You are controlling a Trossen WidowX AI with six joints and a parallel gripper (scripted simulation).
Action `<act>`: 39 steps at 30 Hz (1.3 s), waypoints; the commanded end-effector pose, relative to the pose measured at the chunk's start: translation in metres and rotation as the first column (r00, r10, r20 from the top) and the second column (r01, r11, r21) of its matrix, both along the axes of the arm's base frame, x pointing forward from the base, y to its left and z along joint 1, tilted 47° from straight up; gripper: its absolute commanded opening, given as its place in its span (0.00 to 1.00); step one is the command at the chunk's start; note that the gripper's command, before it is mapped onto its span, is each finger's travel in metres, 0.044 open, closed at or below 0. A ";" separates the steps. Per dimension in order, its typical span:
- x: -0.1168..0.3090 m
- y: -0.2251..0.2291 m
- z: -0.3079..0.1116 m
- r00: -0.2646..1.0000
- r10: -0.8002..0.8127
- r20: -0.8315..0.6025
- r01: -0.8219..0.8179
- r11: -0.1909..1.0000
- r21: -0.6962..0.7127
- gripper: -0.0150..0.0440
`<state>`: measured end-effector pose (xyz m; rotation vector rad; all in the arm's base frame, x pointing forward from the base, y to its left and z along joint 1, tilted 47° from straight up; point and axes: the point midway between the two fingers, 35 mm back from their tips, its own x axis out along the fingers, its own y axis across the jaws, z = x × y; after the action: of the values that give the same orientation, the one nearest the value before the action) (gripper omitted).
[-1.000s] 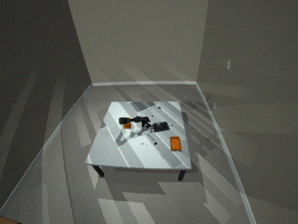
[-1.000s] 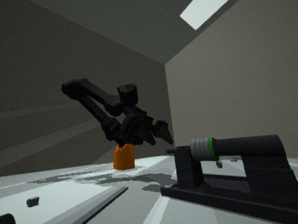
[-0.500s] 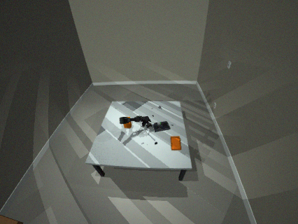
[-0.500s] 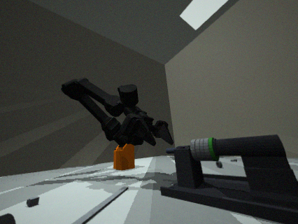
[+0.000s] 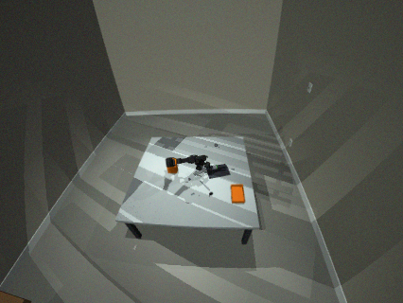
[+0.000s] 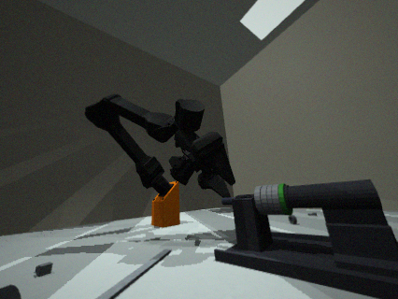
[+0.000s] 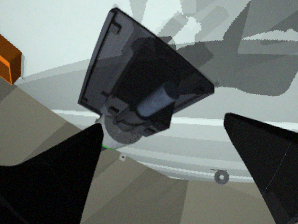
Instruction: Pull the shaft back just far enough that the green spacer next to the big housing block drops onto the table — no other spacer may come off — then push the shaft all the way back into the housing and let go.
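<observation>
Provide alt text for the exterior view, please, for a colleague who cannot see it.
A black robot arm reaches toward the protruding shaft end of a dark fixture. Gray spacers and one green spacer sit between its narrow upright support and big housing block. An orange block stands behind, at the arm's foot.
</observation>
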<state>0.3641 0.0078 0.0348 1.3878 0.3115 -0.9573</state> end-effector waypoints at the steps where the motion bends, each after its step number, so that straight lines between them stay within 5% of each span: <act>1: 0.016 0.018 -0.013 0.944 0.221 -0.243 -0.264 0.951 -0.159 1.00; 7: 0.022 0.020 -0.018 0.756 0.348 -0.554 -0.555 0.789 -0.262 1.00; 11: 0.022 0.018 -0.015 0.508 0.358 -0.783 -0.772 0.592 -0.230 1.00; 16: 0.022 0.015 -0.003 -0.015 0.205 -0.979 -0.972 0.227 0.062 1.00; 21: 0.022 0.013 0.014 -0.446 -0.050 -0.893 -0.894 -0.024 0.448 1.00; 39: 0.022 0.013 0.015 -0.460 -0.061 -0.886 -0.886 -0.031 0.463 1.00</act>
<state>0.3856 0.0210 0.0500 -0.8689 1.4772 -0.4015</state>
